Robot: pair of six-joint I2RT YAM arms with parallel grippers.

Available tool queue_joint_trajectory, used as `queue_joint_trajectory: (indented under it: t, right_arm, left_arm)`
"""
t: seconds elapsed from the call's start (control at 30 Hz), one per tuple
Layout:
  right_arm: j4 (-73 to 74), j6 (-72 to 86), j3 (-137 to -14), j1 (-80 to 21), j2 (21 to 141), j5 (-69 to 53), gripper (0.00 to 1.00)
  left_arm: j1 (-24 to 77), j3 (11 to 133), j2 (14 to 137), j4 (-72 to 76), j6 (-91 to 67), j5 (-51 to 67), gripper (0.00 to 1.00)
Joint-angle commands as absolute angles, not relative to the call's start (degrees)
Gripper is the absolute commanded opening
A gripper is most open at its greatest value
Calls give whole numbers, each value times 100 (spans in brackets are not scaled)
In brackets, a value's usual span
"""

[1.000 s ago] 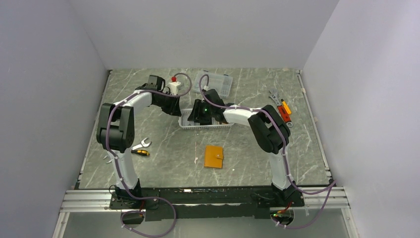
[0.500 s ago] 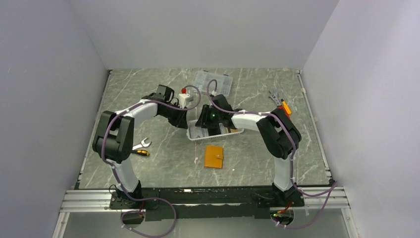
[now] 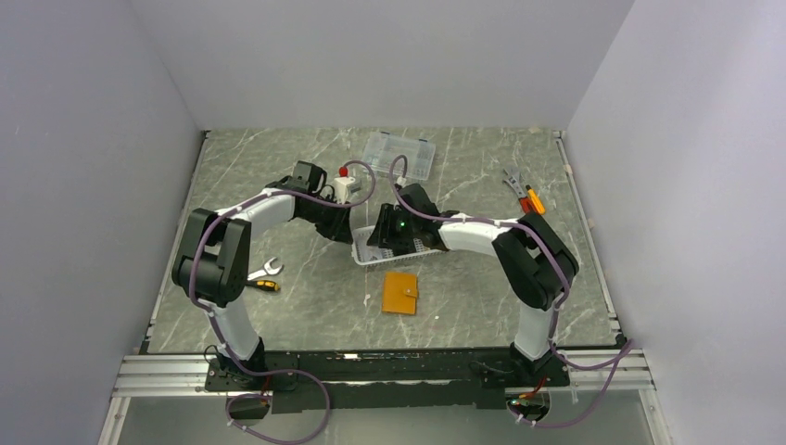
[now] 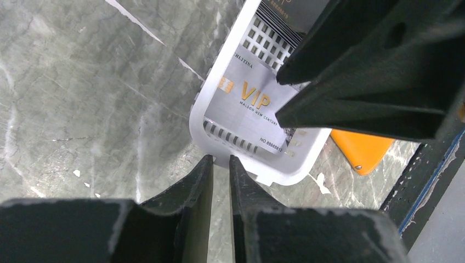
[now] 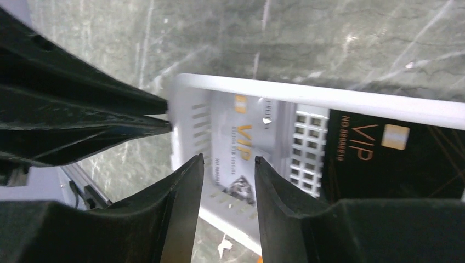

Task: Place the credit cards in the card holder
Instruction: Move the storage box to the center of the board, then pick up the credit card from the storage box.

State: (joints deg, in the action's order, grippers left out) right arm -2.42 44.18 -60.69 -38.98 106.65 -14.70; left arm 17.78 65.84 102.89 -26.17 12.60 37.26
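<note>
Treat cards, flat in basket just beside holder, as light, stiff, slick: tip an edge up for open, empty right tool, left tool pinching basket rim.

Left hand nearly closed, reaching forward; right hand parted, facing it.
</note>
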Motion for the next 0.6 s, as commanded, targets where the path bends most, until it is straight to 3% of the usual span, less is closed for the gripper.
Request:
queue_joint_trajectory:
  t: [0.0, 0.57]
  right_arm:
    - [-374, 4504, -6144, -3996, 10340, -1556, 42]
    - [309, 3990, -6435, -4009, 10599, -770, 46]
  left_arm:
    - [1872, 6446, 10214, -2506, 1215, 3798, 19]
    - [1863, 6332, 10041, -2496, 1266, 3815, 16]
